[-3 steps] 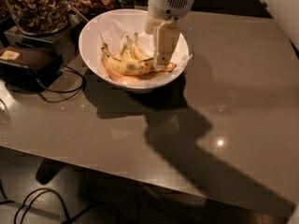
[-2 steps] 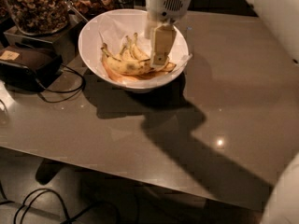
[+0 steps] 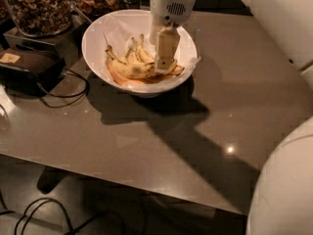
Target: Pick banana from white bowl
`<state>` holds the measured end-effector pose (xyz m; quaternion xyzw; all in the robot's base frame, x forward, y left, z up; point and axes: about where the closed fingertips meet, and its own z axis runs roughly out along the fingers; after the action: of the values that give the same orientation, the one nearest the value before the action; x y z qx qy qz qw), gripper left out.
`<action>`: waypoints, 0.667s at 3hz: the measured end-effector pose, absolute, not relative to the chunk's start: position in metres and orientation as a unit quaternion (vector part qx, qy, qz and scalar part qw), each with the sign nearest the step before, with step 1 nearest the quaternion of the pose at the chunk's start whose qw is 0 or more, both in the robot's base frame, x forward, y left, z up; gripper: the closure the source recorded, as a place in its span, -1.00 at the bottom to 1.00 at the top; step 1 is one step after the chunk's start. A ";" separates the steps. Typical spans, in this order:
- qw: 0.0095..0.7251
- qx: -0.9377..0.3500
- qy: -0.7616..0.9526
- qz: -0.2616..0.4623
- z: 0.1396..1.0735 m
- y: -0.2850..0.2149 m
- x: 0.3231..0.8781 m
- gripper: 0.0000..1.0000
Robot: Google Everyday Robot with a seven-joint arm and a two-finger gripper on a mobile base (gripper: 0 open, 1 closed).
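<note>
Our hand [image 3: 164, 65] hangs in the deep white bowl [image 3: 96, 33], over the right end of the long speckled yellow banana [image 3: 128, 70], which stretches leftward in view; our hand is part open.

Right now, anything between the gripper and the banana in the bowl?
Nothing visible. The gripper is down inside the white bowl, right at the banana, near its right end. The shorter bananas lie just behind it, not across the path.

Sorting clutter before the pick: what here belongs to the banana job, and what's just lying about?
Job: long speckled yellow banana; large glossy white bowl; gripper, down inside the bowl.
Lying about: glass jar of nuts; black box; black cables.
</note>
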<state>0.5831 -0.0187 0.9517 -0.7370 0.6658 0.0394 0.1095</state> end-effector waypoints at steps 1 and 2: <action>0.098 -0.736 0.668 0.047 0.940 -0.015 0.586 -0.18; 0.089 -0.735 0.670 0.054 0.931 -0.012 0.587 -0.16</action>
<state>0.5867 -0.0124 0.9314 -0.7354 0.6697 0.0535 0.0888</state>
